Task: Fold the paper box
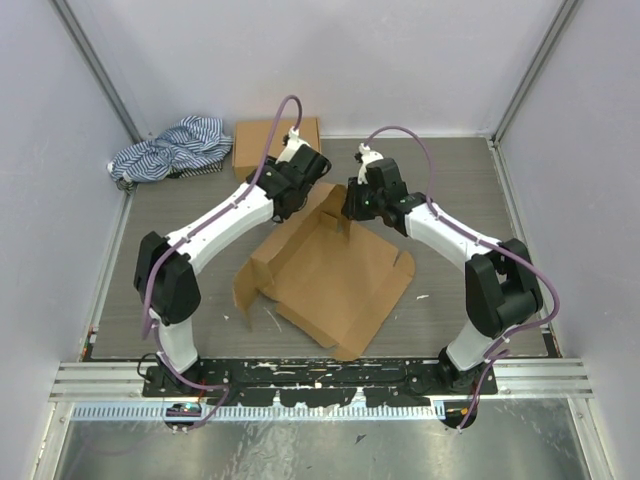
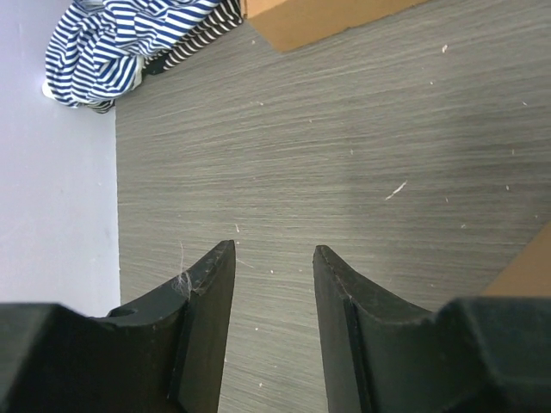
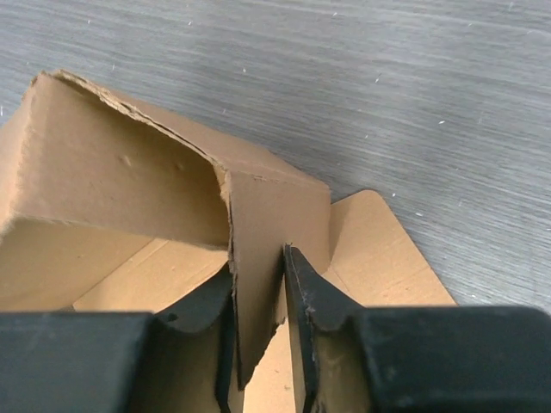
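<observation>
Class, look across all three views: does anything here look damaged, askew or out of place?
Yes. The raised flap of the cardboard sheet has a ragged, torn top edge, seen from the right wrist. A crumpled striped cloth lies in the far left corner, unrelated to folding a box.
</observation>
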You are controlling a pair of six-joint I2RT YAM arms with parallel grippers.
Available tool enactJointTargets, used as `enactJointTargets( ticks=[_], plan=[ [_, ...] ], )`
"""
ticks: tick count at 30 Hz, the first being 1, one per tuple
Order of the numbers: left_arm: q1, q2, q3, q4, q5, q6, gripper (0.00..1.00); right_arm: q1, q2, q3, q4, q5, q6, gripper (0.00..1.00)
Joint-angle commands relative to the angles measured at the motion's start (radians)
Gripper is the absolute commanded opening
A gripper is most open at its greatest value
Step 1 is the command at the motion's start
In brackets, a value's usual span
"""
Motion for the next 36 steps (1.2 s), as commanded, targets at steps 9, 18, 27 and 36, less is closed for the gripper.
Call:
enactJointTargets(
  ticks=[9, 18, 27, 36],
  plan=[
    [-0.059, 0.117, 0.064, -0.082, -0.036, -0.053, 0.48, 0.007, -0.088, -0.076, 0.155, -0.168, -0.097, 0.56],
    [-0.06, 0.151, 0.084, -0.106, -0.074, -0.052, 0.48, -0.07, -0.156, -0.093, 0.167, -0.236, -0.153, 0.63],
    [-0.057, 0.14, 0.085, -0.083, -0.074, -0.029, 0.49, -0.163, -0.181, -0.101, 0.193, -0.314, -0.181, 0.63],
    [-0.058, 0.146, 0.098, -0.092, -0.069, -0.024, 0.49, -0.358, -0.234, -0.157, 0.39, -0.497, -0.154, 0.63]
  ],
)
